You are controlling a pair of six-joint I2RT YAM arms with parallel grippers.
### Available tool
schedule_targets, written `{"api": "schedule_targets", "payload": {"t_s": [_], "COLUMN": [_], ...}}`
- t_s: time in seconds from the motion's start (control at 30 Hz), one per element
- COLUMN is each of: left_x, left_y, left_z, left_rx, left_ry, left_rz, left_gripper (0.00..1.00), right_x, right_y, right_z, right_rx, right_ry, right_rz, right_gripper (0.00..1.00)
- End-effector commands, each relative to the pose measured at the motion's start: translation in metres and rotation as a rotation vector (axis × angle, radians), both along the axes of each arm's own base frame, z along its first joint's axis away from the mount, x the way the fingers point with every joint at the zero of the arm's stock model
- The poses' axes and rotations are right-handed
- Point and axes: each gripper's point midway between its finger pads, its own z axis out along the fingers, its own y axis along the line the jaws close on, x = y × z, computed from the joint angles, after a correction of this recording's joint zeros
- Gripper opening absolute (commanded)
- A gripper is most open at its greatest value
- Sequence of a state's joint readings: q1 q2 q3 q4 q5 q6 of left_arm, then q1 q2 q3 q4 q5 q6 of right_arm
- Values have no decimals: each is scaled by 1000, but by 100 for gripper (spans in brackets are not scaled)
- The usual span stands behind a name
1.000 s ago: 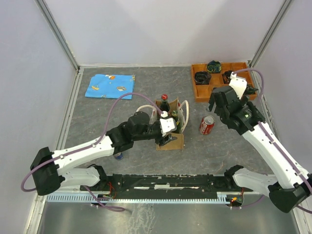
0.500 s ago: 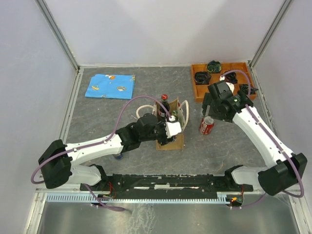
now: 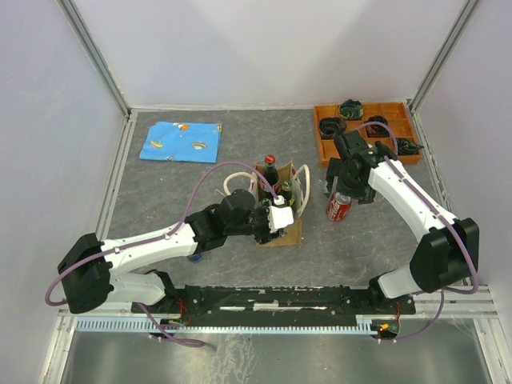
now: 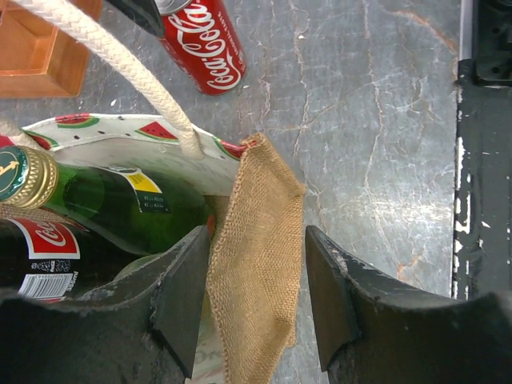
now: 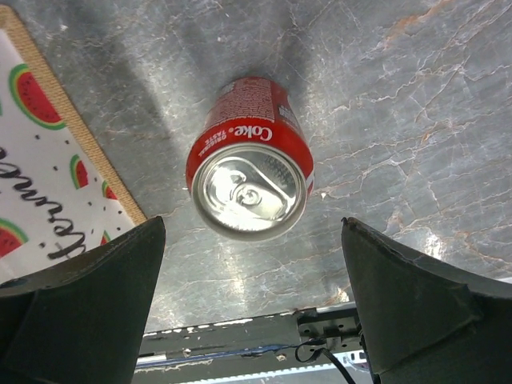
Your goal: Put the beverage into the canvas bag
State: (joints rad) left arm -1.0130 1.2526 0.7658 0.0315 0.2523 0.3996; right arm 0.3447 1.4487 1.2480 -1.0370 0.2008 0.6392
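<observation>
Coke can (image 5: pixel 250 169) upright beside watermelon-print canvas bag (image 4: pixel 254 248), right tool (image 5: pixel 250 320) open above

Both arms have white link shells with bulky black joint housings and a loose mauve cable looping along each. The left gripper (image 4: pixel 254 304) and right gripper (image 5: pixel 250 308) carry broad matte black fingers, scuffed at the edges. Bases sit on a black rail

The canvas bag (image 3: pixel 278 210) stands near the table's (image 3: pixel 200 192) middle. Two bottles (image 4: pixel 96 200) stand inside it. The can (image 3: pixel 339 206) stands just right of the bag, apparently not touching. The tray (image 3: pixel 364 133) lies behind-right of the bag; the cloth (image 3: pixel 181 141) lies behind-left.
</observation>
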Motion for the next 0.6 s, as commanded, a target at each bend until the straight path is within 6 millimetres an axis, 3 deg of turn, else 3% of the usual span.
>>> {"api": "schedule_targets", "payload": {"t_s": [0.0,0.17,0.23,0.37,0.57], "left_x": [-14,-14,-14,-11,-7], "left_y": [-1,0,-1,-2,-6], "left_z": [15,16,20,34,71], "left_rx": [-50,-52,-61,-82,-151], "left_ry": [23,26,23,19,11], "left_rz": [-39,-36,-35,-18,9], "left_gripper": [57,57,57,57,57], "right_x": [3,4,3,4,5], "right_y": [-1,-1,-2,-4,-8], "right_z": [-16,-37,-43,-45,-38], "right_rx": [3,4,0,-3,-13], "right_ry": [26,64,78,75,41], "right_rz": [5,-3,-9,-20,-33], "right_gripper": [99,98,93,72,34]}}
